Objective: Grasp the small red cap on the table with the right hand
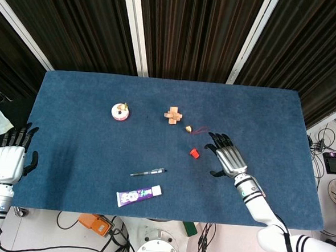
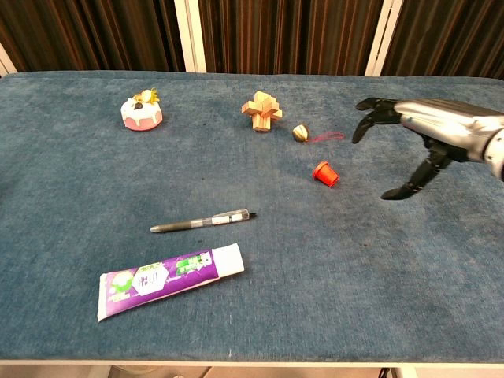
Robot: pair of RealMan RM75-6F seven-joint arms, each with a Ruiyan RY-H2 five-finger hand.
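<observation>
While the right hand [image 1: 227,158] hovers over the blue table [image 1: 71,114], fingers spread wide and holding nothing, the small red cap [image 1: 194,154] lies on its side just left of it, not touched. In chest view the right hand [image 2: 417,134] sits above the cloth, fingertips [image 2: 364,118] pointing toward the cap [image 2: 324,172], thumb angled down. Left hand [image 1: 8,159] rests at the table's left edge, fingers apart, empty. Behind the cap: small gold bell [image 1: 189,128] with red cord, then wooden puzzle [image 1: 172,115]. Pink cake toy [image 1: 120,111] sits further left. Black pen [image 1: 147,173] and purple toothpaste tube [image 1: 138,195] lie nearer the front edge.
</observation>
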